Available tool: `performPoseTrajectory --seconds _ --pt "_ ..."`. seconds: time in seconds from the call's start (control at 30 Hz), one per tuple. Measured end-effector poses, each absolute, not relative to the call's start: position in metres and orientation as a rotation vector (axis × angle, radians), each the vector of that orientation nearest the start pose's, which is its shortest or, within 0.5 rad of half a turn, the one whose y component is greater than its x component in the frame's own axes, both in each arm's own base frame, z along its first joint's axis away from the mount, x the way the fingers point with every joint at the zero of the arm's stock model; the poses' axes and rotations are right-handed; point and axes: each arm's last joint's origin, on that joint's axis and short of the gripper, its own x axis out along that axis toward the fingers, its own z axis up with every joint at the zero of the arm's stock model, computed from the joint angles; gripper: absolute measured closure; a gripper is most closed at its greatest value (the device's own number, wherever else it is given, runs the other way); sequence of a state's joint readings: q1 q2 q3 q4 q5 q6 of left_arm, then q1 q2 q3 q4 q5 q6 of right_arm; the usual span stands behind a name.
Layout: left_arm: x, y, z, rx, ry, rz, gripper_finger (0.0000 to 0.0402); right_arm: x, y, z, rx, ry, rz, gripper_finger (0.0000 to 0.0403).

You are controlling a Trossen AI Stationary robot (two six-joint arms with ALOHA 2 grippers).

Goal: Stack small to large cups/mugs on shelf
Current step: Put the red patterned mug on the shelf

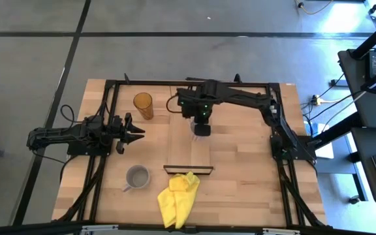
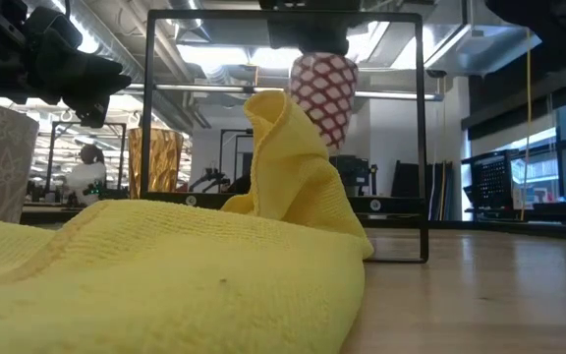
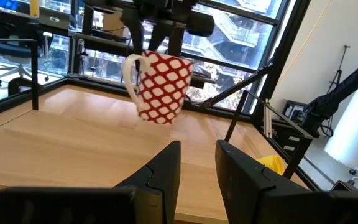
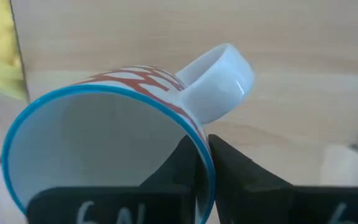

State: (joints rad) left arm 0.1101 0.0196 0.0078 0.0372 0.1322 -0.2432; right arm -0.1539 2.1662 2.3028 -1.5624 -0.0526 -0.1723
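Mug (image 3: 161, 86) rim pinched in right hand (image 4: 202, 163)

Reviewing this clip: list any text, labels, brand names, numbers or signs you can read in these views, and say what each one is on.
"6A" (roughly; partly cut off, hand-drawn in white): on the dark body of the right end effector, which grips the rim of the white mug with the red pattern.
A further white mark at the edge of the same dark body: cut off, unreadable.
Grey mug, amber tumbler, yellow cloth, left end effector: no readable text.
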Motion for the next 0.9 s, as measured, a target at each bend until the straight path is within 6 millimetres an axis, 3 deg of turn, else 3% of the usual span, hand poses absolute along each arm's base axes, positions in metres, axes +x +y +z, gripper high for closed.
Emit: performPoseTrajectory --seconds 0.37,0.63,0.9 --pt "0.098 0.007 0.168 -0.240 -0.022 -0.025 0.0305 0.426 -0.055 0.319 -0.414 1.310 0.237 0.0371" --pt "0.098 0.007 0.168 -0.240 -0.023 -0.025 0.0305 0.441 -0.052 0.287 -0.510 1.372 0.354 0.0372" --pt "0.098 0.007 0.168 -0.240 -0.023 -0.025 0.0305 0.442 -0.075 0.279 -0.534 1.402 0.305 0.0374"
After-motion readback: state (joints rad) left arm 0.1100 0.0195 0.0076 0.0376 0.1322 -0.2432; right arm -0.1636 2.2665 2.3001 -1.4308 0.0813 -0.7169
